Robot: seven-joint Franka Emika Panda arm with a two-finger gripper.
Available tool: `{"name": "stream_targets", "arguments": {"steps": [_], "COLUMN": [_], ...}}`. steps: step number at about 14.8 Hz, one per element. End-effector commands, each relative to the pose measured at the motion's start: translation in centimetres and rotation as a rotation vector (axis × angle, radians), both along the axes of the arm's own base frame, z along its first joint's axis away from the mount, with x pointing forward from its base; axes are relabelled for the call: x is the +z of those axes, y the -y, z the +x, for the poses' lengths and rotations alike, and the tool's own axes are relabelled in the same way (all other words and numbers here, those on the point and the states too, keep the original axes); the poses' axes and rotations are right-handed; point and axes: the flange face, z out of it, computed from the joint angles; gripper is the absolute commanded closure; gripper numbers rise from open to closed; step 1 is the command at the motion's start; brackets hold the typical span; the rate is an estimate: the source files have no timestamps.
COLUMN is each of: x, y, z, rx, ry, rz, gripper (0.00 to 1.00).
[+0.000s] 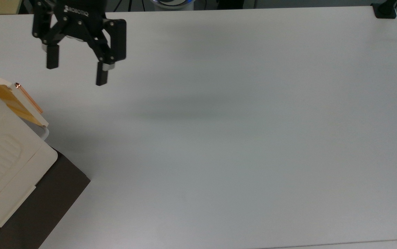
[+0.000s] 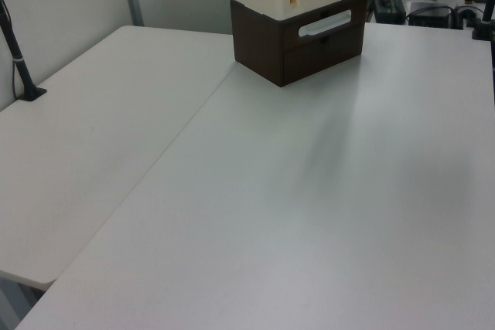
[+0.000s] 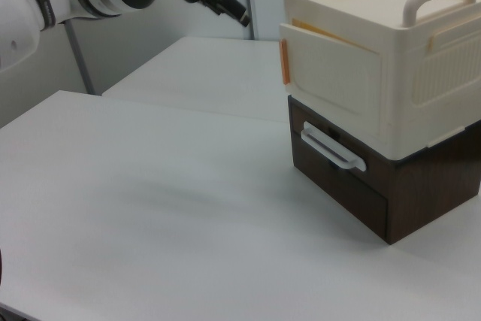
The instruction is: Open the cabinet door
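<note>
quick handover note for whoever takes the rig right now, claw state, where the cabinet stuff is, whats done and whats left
Claw: open, holding nothing, in the air near the top view's upper left, apart from the cabinet.
Cabinet: cream box stacked on a dark brown drawer unit, at the top view's left edge.
Cabinet door: slightly ajar, handle free.
Done: door cracked open a little.
Left: whether that counts as open is unclear; if not, likely take the handle and swing the door wider.
</note>
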Motion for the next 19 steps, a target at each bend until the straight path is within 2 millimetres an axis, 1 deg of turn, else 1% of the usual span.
{"name": "stream_targets", "arguments": {"steps": [1, 5, 6, 13, 16, 17, 19], "x": [0.9, 0.0, -0.5, -2.1, -2.1, -2.0, -2.3], "y": [1.7, 3.9, 4.0, 8.2, 8.6, 9.1, 9.3], "z": [0.4, 1.4, 1.8, 1.7, 1.6, 1.4, 1.2], "rx": [0.007, 0.004, 0.008, -0.018, -0.010, -0.018, -0.012], "ry": [0.085, 0.175, 0.190, 0.155, 0.148, 0.147, 0.130], "rz": [-0.047, -0.089, -0.091, -0.131, -0.145, -0.146, -0.154], "gripper": [0.00, 0.00, 0.00, 0.00, 0.00, 0.00, 0.00]}}
